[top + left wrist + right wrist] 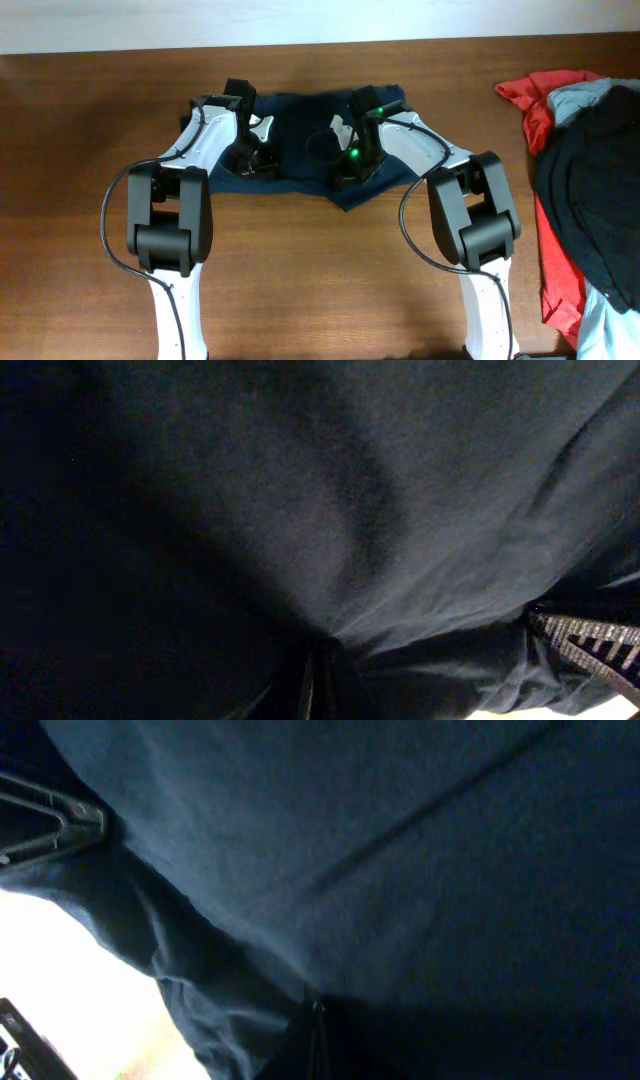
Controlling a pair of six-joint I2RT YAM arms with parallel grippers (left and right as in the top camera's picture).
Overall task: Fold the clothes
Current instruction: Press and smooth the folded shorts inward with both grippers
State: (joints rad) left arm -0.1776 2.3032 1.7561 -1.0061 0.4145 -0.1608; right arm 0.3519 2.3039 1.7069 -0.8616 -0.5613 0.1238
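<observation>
The clothes [300, 140], a pair of dark navy shorts, lie spread on the wooden table at the back middle. My left gripper [250, 155] is over the left leg and my right gripper [350, 165] over the right leg. In the left wrist view navy fabric [330, 510] fills the frame and gathers into folds at the shut left gripper [318, 680]. The right wrist view is also filled with navy cloth [400, 850], and its wrinkles run into the shut right gripper [318, 1030]. The fingertips themselves are mostly buried in cloth.
A pile of other garments lies at the right edge: a red garment [530, 100], a large black garment [595, 190] on top and a pale blue-grey piece [580, 95]. Bare brown table [320, 280] lies in front of the shorts. The table's far edge [320, 45] runs along the top.
</observation>
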